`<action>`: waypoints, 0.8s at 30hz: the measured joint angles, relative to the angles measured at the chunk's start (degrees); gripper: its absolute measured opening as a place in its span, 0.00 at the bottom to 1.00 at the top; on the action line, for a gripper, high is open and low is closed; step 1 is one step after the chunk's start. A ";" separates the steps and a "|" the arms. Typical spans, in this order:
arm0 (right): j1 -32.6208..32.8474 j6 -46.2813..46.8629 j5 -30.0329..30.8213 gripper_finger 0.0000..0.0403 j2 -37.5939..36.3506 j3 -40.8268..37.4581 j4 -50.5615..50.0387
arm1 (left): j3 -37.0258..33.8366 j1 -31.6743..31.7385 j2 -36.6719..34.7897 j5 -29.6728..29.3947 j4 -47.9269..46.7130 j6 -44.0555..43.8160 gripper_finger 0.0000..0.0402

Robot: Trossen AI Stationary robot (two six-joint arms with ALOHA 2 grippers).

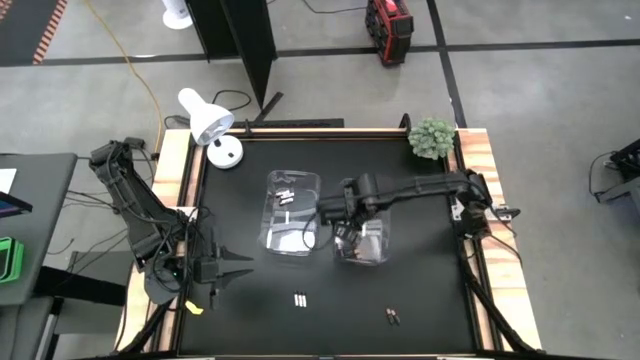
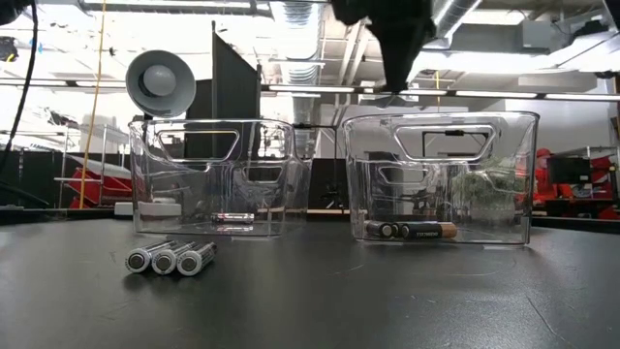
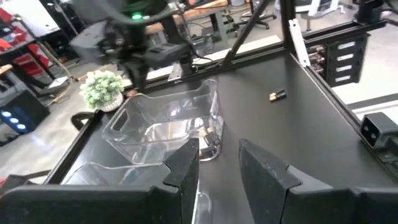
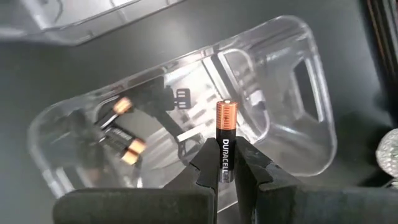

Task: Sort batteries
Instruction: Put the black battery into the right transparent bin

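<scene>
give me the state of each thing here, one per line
right claw: shut on a copper-top battery, above the right bin
left claw: open, empty, waiting at the table's left
right bin: holds copper-top batteries
left bin: holds silver batteries
three silver batteries: lying loose on the table
lamp: head facing the table's front

Bright ceiling lights glare; the clear bins glint, edges soft.

My rig: two dark, jointed arms

I see matte black links on the left arm and right arm, black cables trailing from both bases, and blocky black fingers with angular, stepped tips on each gripper.
</scene>
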 joint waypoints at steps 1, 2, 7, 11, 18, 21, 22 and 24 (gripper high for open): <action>-0.94 -0.76 0.00 0.10 0.00 -0.19 0.29 | 0.00 0.00 0.00 0.54 0.00 -0.02 0.27; -1.94 -1.37 0.00 0.10 0.00 -0.34 0.57 | 0.00 0.00 0.00 0.79 -0.04 -0.12 0.27; -6.23 -4.39 -0.06 0.10 0.00 -1.65 1.28 | 0.00 -0.05 0.00 0.85 -1.11 -1.45 0.27; -9.05 -7.73 -1.89 0.10 -0.02 -4.39 4.11 | 0.00 -0.54 -0.02 0.86 -1.59 -2.12 0.27; -12.72 -14.60 -5.48 0.10 0.02 -13.83 12.29 | 0.00 -1.38 -0.02 0.86 -1.57 -2.58 0.27; -14.27 -17.76 -6.63 0.10 -0.01 -18.24 17.15 | 0.00 -1.52 -0.02 0.84 -1.51 -2.58 0.27; -14.75 -18.71 -7.28 0.10 0.01 -19.50 18.56 | 0.00 -1.53 -0.02 0.82 -1.48 -2.58 0.27; -15.55 -20.57 -7.86 0.10 0.04 -21.71 21.12 | 0.00 -1.53 -0.02 0.79 -1.48 -2.58 0.27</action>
